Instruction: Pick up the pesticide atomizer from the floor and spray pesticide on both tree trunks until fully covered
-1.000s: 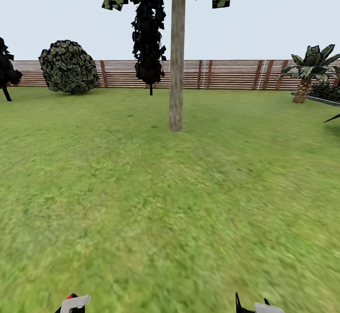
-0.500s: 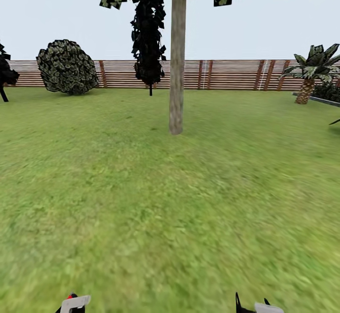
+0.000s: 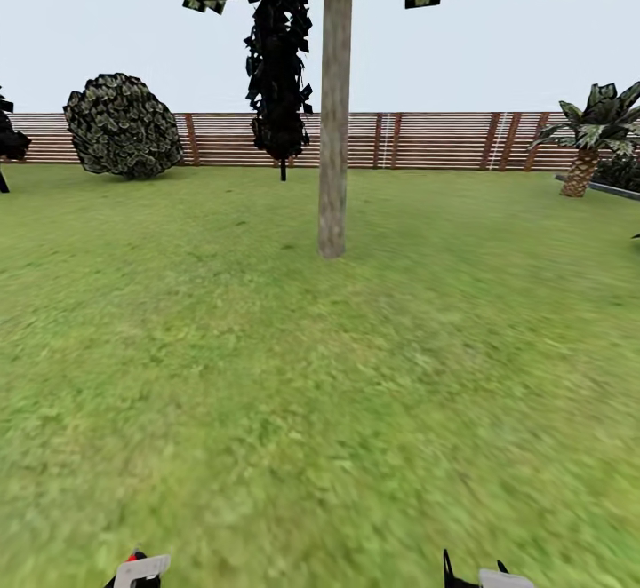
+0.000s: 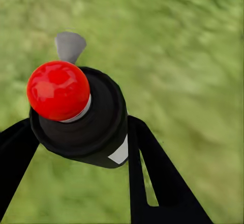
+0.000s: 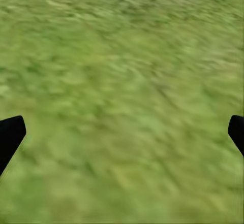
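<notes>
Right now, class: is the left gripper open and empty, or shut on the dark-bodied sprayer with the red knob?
Shut on the pesticide atomizer: the left gripper's black fingers press against both sides of its dark body.

I cannot read any text, number, brand or sign here. The pesticide atomizer [image 4: 81,117] in my left hand [image 4: 76,148] carries a small white patch on its dark body, but this patch is blank. Its red cap has no marking. The wooden fence [image 3: 427,139] behind the tree [image 3: 334,126] shows only plain slats, with no sign on it.
</notes>
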### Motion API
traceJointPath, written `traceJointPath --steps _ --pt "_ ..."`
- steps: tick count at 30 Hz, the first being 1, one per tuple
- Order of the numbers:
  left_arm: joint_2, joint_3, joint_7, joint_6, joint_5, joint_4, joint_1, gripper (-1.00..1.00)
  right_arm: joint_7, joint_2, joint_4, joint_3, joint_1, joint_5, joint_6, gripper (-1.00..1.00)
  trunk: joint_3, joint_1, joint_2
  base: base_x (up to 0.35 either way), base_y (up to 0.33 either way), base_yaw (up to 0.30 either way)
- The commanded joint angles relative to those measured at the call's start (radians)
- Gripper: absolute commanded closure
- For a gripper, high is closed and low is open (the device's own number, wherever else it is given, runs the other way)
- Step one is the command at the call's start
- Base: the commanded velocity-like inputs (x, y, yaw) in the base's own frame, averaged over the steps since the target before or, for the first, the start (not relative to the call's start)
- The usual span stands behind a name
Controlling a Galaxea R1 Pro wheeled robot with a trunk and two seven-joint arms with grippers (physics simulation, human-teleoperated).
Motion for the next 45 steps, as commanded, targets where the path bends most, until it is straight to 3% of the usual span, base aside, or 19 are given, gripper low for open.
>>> traceJointPath --steps 1,45 --pt "0.0 -0.002 -0.001 -0.003 0.009 0.001 -0.001 1.0 0.002 0.0 0.001 -0.005 -0.001 0.001 -0.003 -1.0 -0.001 0.0 0.0 0.341 0.0 0.0" --pt "0.0 -0.002 -0.001 -0.003 0.009 0.001 -0.001 1.0 0.002 0.0 0.001 -0.005 -0.001 0.001 -0.003 -1.0 -0.001 0.0 0.0 0.341 0.0 0.0"
